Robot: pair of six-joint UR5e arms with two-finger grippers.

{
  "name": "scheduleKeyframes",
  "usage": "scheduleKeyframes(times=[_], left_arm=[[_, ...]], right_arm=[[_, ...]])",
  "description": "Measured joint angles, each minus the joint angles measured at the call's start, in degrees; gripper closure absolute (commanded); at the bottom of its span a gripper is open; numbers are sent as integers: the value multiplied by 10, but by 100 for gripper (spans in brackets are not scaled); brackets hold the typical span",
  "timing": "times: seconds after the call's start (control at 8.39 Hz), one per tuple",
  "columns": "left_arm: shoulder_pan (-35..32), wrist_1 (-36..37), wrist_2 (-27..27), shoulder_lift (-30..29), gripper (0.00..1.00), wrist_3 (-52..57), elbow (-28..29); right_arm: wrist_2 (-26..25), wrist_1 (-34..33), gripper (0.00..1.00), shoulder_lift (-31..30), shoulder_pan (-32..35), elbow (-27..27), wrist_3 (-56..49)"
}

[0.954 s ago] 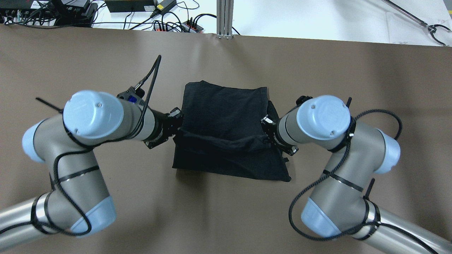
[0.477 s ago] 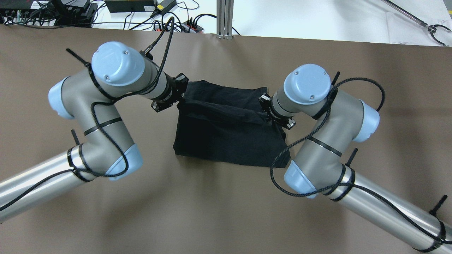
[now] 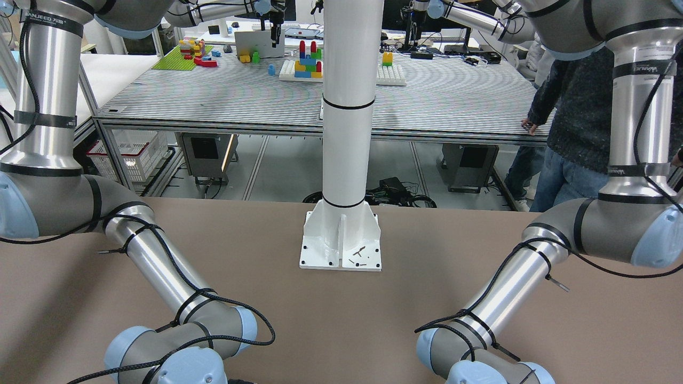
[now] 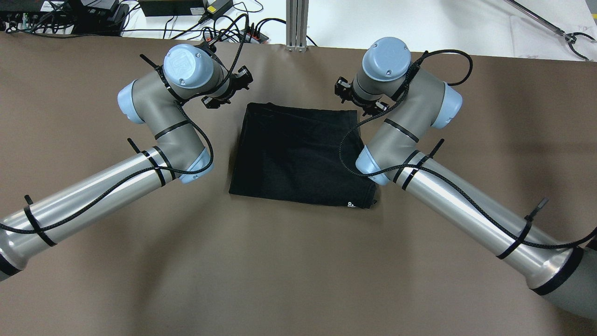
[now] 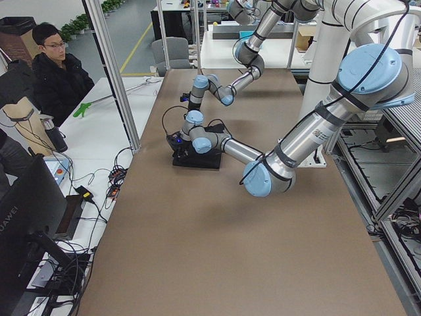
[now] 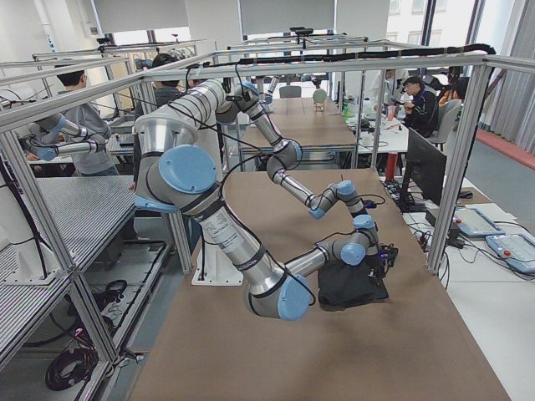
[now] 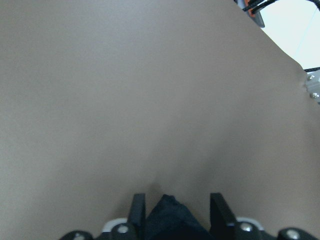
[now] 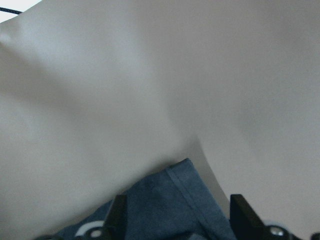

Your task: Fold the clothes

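Note:
The black cloth [image 4: 298,154] lies flat on the brown table [image 4: 140,261], folded over into a rough rectangle. My left gripper [image 4: 232,87] hovers just beyond its far left corner. In the left wrist view my left gripper [image 7: 177,196] is open, with the cloth's corner [image 7: 167,217] lying loose between the fingers. My right gripper [image 4: 350,94] hovers just beyond the far right corner. In the right wrist view it [image 8: 177,197] is open wide over the hemmed corner [image 8: 170,200]. The cloth also shows in the left view [image 5: 197,158] and the right view [image 6: 351,284]. It is out of the front-facing view.
Cables and power strips [image 4: 210,18] and an aluminium post [image 4: 297,23] lie past the table's far edge. The white pillar [image 3: 344,133] stands on its bolted base [image 3: 341,242] at the robot's side. A person [image 5: 56,72] sits beyond the far edge.
Both grippers carried the lifted cloth edge away from the robot to the far edge and let go. The cloth now lies flat and both grippers stand open past its far corners.

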Motion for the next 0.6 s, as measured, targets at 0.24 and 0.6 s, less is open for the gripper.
scheduleKeyframes(times=[0.24, 0.6], left_arm=[[-8, -6, 0, -1, 6, 9, 3], [-20, -4, -43, 4, 6, 66, -30]], right_arm=[[0, 6, 5, -1, 9, -7, -28], [1, 11, 5, -28, 20, 16, -83]])
